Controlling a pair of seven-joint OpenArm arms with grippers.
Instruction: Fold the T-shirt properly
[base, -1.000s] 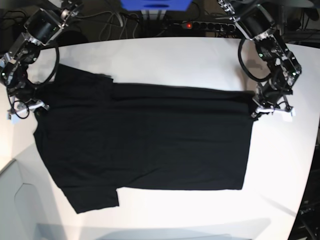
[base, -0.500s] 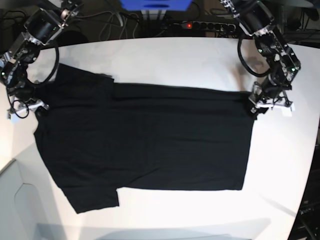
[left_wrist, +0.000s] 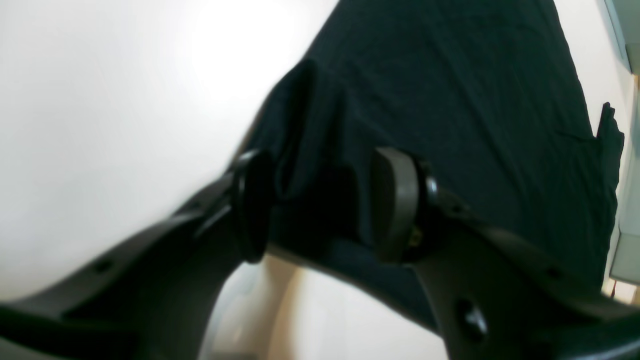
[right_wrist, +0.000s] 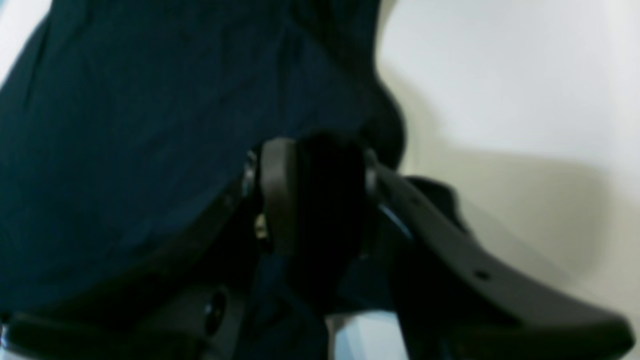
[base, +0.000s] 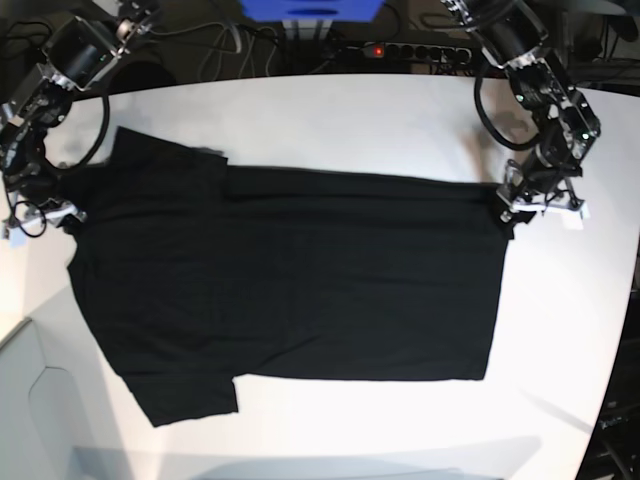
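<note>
The white table (base: 330, 120) carries the black T-shirt (base: 290, 290), which lies spread flat across its middle, one short sleeve pointing toward the table's near edge. At the T-shirt's far corner on the base view's right, the left gripper (left_wrist: 320, 200) has its jaws parted, a bunched fold of cloth standing between the pads and against one pad (left_wrist: 252, 200). At the T-shirt's opposite end, the right gripper (right_wrist: 312, 200) straddles dark cloth; whether its jaws pinch it I cannot tell.
</note>
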